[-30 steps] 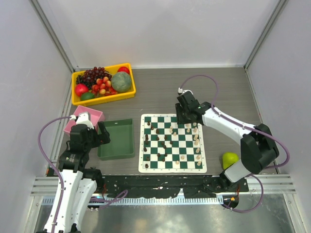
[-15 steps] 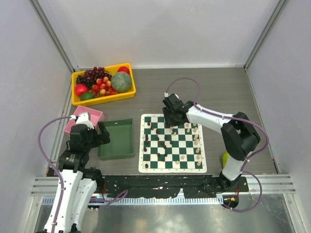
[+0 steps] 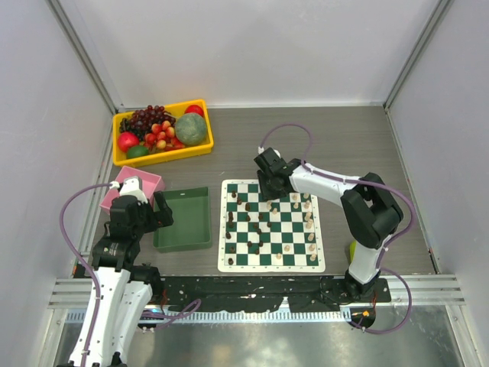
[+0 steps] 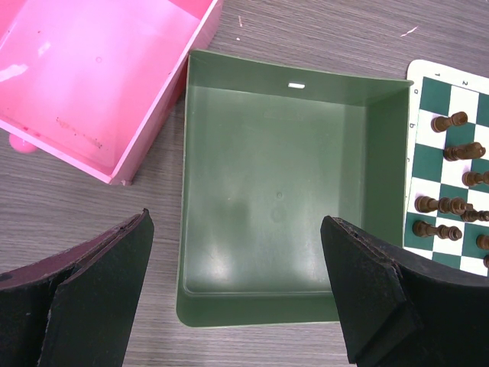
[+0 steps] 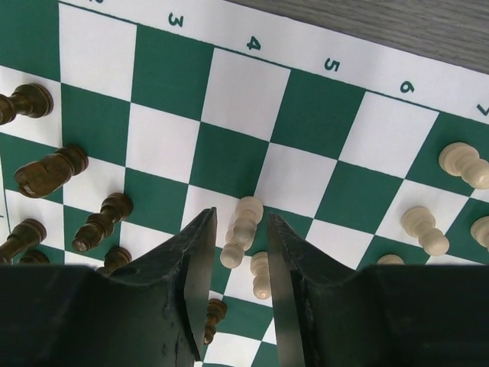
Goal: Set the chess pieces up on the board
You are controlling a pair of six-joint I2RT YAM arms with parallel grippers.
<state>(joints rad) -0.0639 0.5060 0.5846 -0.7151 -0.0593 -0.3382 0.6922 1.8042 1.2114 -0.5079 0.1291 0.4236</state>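
Observation:
The green-and-white board (image 3: 271,267) lies in the middle of the table. Dark chess pieces (image 3: 241,222) stand scattered on its left half and cream pieces (image 3: 309,222) along its right side. My right gripper (image 3: 269,193) hangs low over the board's far middle. In the right wrist view its fingers (image 5: 200,260) straddle a cream piece (image 5: 243,228) with small gaps on both sides, so the right gripper (image 5: 240,218) is open. A second cream piece (image 5: 260,275) stands just in front and to the right of it. My left gripper (image 4: 237,298) is wide open and empty over the left edge of the green tray (image 4: 267,199).
A yellow bin (image 3: 162,131) of fruit sits at the far left. A pink box (image 3: 137,183) sits beside the green tray (image 3: 183,219), left of the board. A green pear (image 3: 352,249) shows partly behind the right arm, right of the board.
My right gripper has moved left along the board's far edge, from just right of the middle to the middle, and now straddles a cream piece. The left arm has not moved.

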